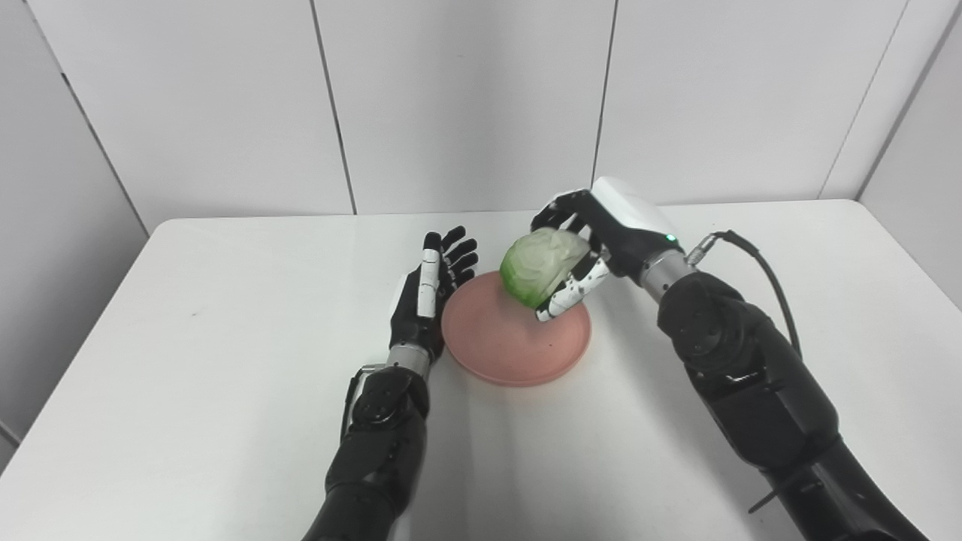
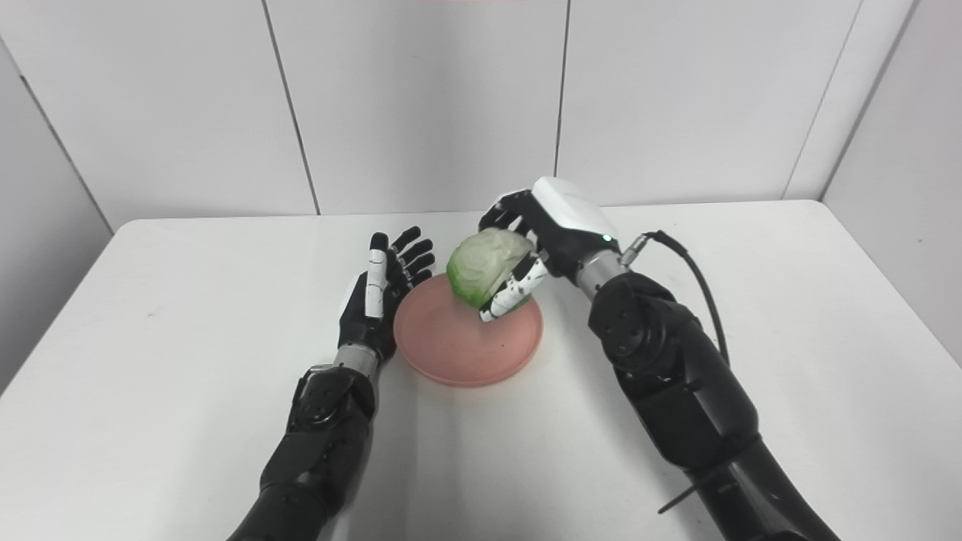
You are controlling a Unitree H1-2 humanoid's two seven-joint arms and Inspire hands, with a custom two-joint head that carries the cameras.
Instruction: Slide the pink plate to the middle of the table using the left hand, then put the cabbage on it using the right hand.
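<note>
Pink plate (image 1: 505, 347): sitting flat on the white counter (image 1: 225, 361), pretty much in the middle, with most of its surface bare.

Cabbage (image 1: 539, 266): pale green head, up in the air over the far right part of the plate. Can't tell if its underside is brushing the plate or just above it; it looks lifted to me.

Right hand (image 1: 594, 240): wrapped around the cabbage from the right and behind, fingers curled over the top and thumb (image 1: 565, 294) tucked under the near side, so it's gripping the cabbage.

Left hand (image 1: 432, 289): holding nothing, fingers spread and pointing away from the robot, palm turned toward the plate. It's right beside the plate's left rim; whether it actually touches the rim I can't say.

Arms: both come in from the bottom edge, one on each side of the plate.

Cable (image 1: 759, 263): black, loops off the right wrist.

Backdrop: plain white wall panels (image 1: 466, 98) behind the counter.
</note>
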